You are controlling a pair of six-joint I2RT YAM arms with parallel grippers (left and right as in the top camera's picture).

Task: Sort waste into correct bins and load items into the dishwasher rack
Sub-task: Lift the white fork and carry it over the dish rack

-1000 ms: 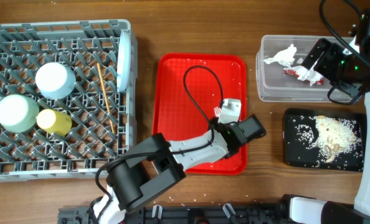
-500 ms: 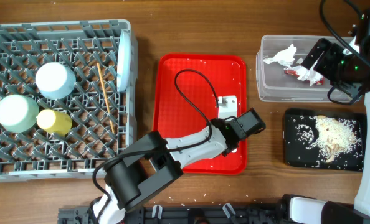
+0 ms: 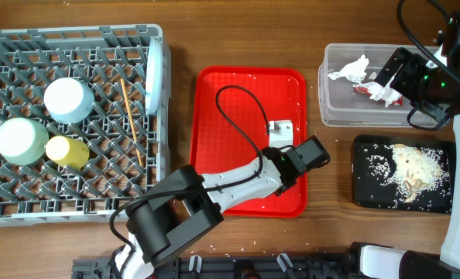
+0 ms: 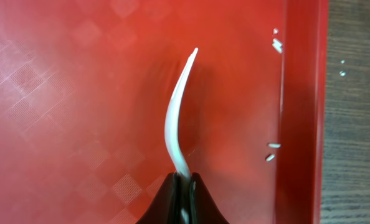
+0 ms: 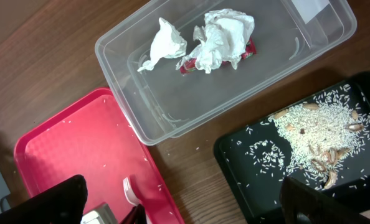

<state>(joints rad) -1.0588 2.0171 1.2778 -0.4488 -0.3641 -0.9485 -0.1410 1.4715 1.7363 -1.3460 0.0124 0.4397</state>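
White plastic fork is pinched by one end between the tips of the left gripper, which is closed to a sliver around it. The fork curves out over the flat red plastic serving tray near its side rim. Whether it touches the tray I cannot tell.

Only the overhead view takes in the large grey plastic dishwasher rack. It holds the pale round plate on edge, the small white bowl, the light green bowl, the yellow cup and the wooden chopsticks.

The overhead and right wrist views look straight into the clear plastic rectangular tub, where crumpled white tissue paper lies over the red snack wrapper. Beside the tub, beige rice scraps lie in the shallow black rectangular tray.

Against a second ago, the fork sits slightly further up the red tray and squarer to it; the right arm has not moved.

The right gripper is spread wide and holds nothing.
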